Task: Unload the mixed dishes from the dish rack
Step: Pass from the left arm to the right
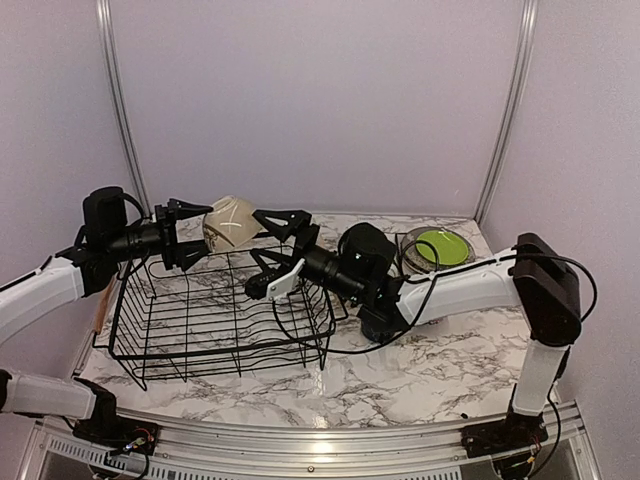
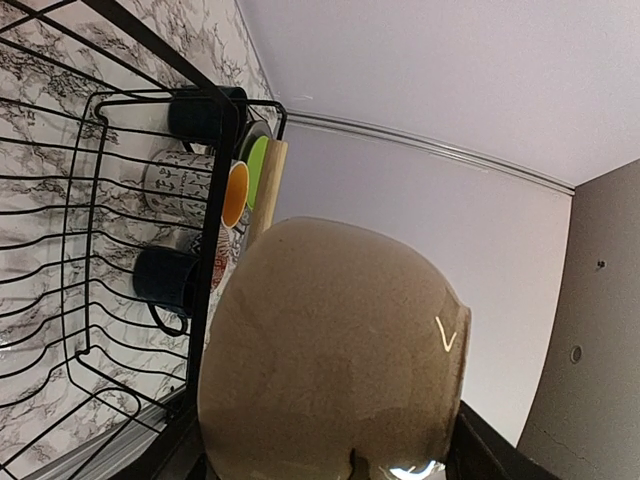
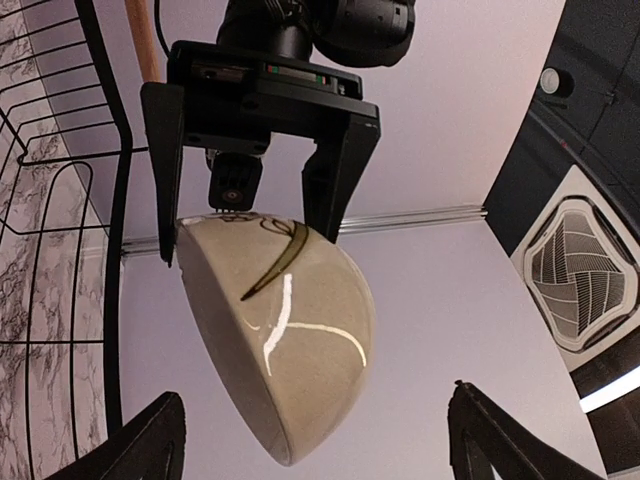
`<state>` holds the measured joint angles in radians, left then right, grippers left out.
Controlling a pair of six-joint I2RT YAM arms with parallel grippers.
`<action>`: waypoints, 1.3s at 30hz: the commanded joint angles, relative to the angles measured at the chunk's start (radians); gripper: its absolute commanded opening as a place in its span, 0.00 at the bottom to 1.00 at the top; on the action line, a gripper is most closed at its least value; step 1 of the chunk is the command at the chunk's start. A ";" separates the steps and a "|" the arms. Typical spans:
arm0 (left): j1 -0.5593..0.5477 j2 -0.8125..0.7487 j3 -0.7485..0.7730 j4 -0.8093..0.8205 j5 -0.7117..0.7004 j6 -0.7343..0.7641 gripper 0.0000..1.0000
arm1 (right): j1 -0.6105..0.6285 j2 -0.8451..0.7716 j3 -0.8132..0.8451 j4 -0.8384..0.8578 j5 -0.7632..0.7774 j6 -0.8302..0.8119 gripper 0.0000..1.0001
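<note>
My left gripper (image 1: 192,232) is shut on a cream bowl (image 1: 232,222) with a brown leaf mark, holding it by the rim above the back edge of the black wire dish rack (image 1: 215,315). The bowl (image 2: 335,350) fills the lower middle of the left wrist view, and no dishes show inside the rack. My right gripper (image 1: 270,245) stands open facing the bowl from the right, close to it. In the right wrist view the bowl (image 3: 280,330) hangs from the left gripper (image 3: 245,222), its lower end level with my right gripper (image 3: 320,428) and between its spread fingertips, touching neither.
A lime-green plate (image 1: 441,246) lies on a darker plate at the back right of the marble table (image 1: 450,360). Through the rack's wires I see a dark-blue mug (image 2: 205,112), a patterned mug (image 2: 172,182), another dark mug (image 2: 165,280) and the rack's wooden handle (image 2: 268,190).
</note>
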<state>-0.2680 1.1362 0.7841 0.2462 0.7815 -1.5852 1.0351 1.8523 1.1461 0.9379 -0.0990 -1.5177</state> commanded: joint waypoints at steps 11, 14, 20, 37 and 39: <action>0.001 -0.061 -0.009 0.104 0.042 -0.035 0.47 | 0.019 0.221 0.231 0.329 -0.027 -0.009 0.65; 0.001 -0.059 -0.012 0.099 0.037 -0.034 0.47 | 0.023 0.227 0.240 0.348 -0.037 -0.006 0.51; 0.001 -0.048 -0.011 0.110 0.038 -0.053 0.47 | 0.030 0.259 0.257 0.408 -0.030 -0.001 0.31; 0.001 -0.071 -0.035 0.124 0.019 -0.079 0.57 | 0.046 0.346 0.401 0.446 -0.003 -0.094 0.00; 0.001 -0.078 -0.036 0.128 0.009 -0.079 0.66 | 0.047 0.326 0.388 0.433 0.007 -0.090 0.00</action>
<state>-0.2489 1.0863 0.7654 0.2958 0.7780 -1.7500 1.0512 2.2162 1.5059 1.3197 -0.1143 -1.6409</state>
